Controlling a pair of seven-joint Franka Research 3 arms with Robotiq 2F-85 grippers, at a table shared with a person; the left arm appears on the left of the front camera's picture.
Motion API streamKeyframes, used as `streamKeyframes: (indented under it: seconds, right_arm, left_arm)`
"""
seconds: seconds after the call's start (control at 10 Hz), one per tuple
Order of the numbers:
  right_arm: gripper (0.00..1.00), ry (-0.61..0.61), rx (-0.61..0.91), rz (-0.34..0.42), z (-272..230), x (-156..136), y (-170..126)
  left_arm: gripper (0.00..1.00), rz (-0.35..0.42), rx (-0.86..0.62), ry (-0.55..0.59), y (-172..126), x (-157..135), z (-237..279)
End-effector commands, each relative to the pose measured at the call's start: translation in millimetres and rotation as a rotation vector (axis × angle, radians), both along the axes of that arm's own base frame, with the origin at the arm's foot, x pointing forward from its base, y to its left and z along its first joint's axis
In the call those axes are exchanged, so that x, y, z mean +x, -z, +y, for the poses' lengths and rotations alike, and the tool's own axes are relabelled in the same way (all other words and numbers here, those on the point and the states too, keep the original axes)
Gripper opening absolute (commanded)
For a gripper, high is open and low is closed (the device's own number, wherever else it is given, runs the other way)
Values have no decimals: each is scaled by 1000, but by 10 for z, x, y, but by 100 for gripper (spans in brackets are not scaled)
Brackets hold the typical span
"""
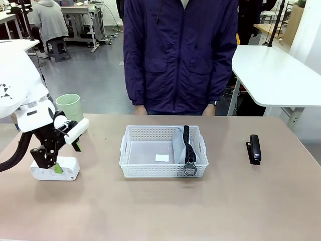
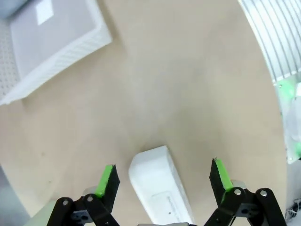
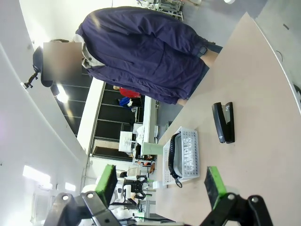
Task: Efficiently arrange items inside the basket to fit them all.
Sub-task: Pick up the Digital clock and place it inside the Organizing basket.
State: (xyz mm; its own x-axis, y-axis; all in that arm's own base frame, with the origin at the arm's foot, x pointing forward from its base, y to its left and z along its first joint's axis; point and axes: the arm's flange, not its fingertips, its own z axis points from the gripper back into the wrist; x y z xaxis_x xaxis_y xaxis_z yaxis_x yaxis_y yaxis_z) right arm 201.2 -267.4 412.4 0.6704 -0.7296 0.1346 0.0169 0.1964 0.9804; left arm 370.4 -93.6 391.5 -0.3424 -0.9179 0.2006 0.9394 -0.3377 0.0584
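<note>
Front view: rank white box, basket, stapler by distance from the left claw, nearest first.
1. white box: at the left, right under the left claw, between its open fingers.
2. basket: in the centre, to the claw's right.
3. stapler: far right, beyond the basket.

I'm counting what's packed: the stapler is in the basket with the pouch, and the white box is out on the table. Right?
No. The stapler isn't in the basket; it lies on the table to the basket's right, as the front view shows. The pouch is inside, the white box outside.
</note>
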Motion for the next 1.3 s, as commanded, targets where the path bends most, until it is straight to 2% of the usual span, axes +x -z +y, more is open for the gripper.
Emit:
streamKeyframes:
  seconds: [0.0,0.1,0.2,0.3,0.6,0.9,1.2]
  right_arm:
    - [100,1,-7,-25,-7,11,-22]
    - [100,1,-7,-25,-7,11,-22]
    - [100,1,-7,-25,-7,11,-22]
    - [100,1,-7,-25,-7,11,-22]
    - [100,1,-7,-25,-7,11,-22]
    - [100,1,-7,-25,-7,11,-22]
    - [100,1,-7,-25,-7,11,-22]
  left_arm:
    - [100,-67,-18,-47,-41,87,-3]
    - [100,-67,-18,-47,-41,87,-3]
    - [100,-36,-3,-22,-50,46,18]
    - [100,-10,96,-73,-33,89,45]
    - [100,28,131,-127,48,-65,262]
    - [100,9,143,-206,173,-86,370]
    - [100,6,158,-220,305,-110,431]
